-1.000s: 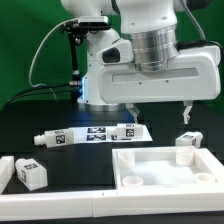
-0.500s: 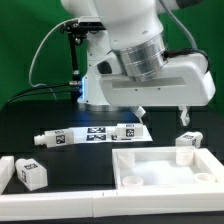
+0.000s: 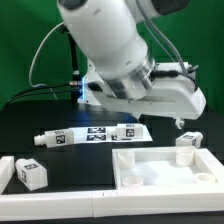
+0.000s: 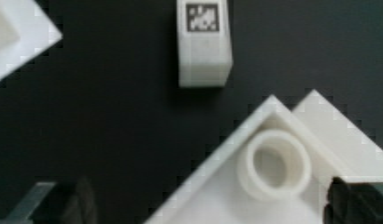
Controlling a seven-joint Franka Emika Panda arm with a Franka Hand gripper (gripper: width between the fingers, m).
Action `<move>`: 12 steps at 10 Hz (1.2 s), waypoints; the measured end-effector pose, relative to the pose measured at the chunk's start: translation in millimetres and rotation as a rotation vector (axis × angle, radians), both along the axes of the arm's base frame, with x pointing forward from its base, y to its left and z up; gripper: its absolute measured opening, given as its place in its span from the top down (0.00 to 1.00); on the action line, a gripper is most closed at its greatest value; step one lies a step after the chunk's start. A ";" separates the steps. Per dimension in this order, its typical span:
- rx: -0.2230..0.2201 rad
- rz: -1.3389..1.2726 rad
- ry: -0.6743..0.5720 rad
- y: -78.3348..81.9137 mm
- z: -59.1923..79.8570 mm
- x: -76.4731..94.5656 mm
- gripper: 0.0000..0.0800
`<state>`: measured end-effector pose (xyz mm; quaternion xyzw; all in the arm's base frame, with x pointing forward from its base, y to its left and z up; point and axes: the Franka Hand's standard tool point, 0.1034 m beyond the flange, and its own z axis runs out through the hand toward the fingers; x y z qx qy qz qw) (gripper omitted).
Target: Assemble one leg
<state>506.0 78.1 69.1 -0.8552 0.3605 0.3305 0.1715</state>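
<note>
The leg (image 3: 188, 140) is a small white tagged block lying on its side on the black table by the far right corner of the white tray-like piece (image 3: 160, 152). In the wrist view the leg (image 4: 206, 45) lies beyond a corner of the tray (image 4: 339, 140), which has a round socket (image 4: 277, 165). My gripper (image 3: 176, 120) hangs above that corner, a little short of the leg. Its jaws are wide apart and empty (image 4: 206, 205), with dark fingertips (image 4: 55, 205) at either side of the wrist view.
A second alike small tagged block (image 3: 30, 173) sits at the exterior view's front left. Two short white legs and a paper sheet with tag markers (image 3: 90, 135) lie across the middle of the table. Another white part edge (image 4: 10, 40) shows in the wrist view.
The arm has tilted, and the gripper has turned but barely moved over the tray's far right corner. The jaws stay open. No part has moved.
</note>
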 end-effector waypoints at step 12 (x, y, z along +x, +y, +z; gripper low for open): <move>0.082 -0.189 0.139 65.1 -10.2 -17.9 0.19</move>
